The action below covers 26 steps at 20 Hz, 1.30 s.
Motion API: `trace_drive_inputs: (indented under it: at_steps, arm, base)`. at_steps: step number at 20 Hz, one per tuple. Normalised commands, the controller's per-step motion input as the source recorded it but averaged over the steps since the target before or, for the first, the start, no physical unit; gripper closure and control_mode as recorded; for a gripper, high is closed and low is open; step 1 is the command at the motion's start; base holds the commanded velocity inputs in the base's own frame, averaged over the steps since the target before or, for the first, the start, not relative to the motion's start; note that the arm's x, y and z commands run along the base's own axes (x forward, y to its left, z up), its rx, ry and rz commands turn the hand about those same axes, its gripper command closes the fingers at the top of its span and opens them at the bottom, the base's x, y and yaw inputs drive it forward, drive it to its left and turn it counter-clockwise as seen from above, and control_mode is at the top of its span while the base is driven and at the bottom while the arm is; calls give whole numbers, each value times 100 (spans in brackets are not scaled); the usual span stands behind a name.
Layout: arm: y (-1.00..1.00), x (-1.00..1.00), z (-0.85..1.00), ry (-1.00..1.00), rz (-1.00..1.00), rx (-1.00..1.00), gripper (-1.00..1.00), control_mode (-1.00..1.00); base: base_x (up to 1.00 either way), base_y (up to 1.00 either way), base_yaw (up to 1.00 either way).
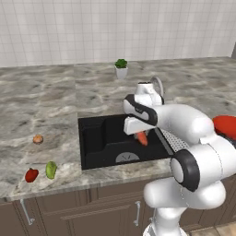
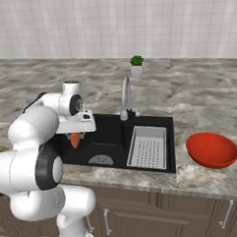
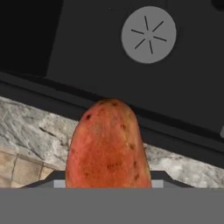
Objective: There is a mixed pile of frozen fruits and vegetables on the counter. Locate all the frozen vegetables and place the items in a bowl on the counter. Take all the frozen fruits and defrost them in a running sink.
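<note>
Hanging over the sink (image 1: 103,138) near its front rim, the end effector (image 1: 140,137) pinches the sweet potato (image 1: 142,138), which points down above the basin floor and drain (image 3: 148,34). Open tabletop (image 1: 41,101) lies left of the sink, with three pieces near the front edge: one brown ball (image 1: 38,138), one red piece (image 1: 31,175), one yellow-green fruit (image 1: 50,169). One red bowl (image 2: 212,149) sits right of the sink, past the rack (image 2: 147,147). One faucet (image 2: 125,98) stands behind the basin.
</note>
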Motion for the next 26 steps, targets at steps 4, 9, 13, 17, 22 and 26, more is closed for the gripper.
trace_drive_inputs:
  at_steps: [4,9,13,17,22,26]
  arm:
    - [-65,-19,20,-4,0,0,100,-100]
    - [-77,-1,10,0,0,0,100,-100]
    - [-86,0,6,0,0,0,100,-100]
    - [-85,2,9,0,0,0,100,-100]
    - [-84,25,2,5,0,0,100,-100]
    - [-77,25,11,0,2,0,100,-100]
  base:
    - [0,0,0]
    - [0,0,0]
    - [0,0,0]
    - [0,0,0]
    - [0,0,0]
    - [0,0,0]
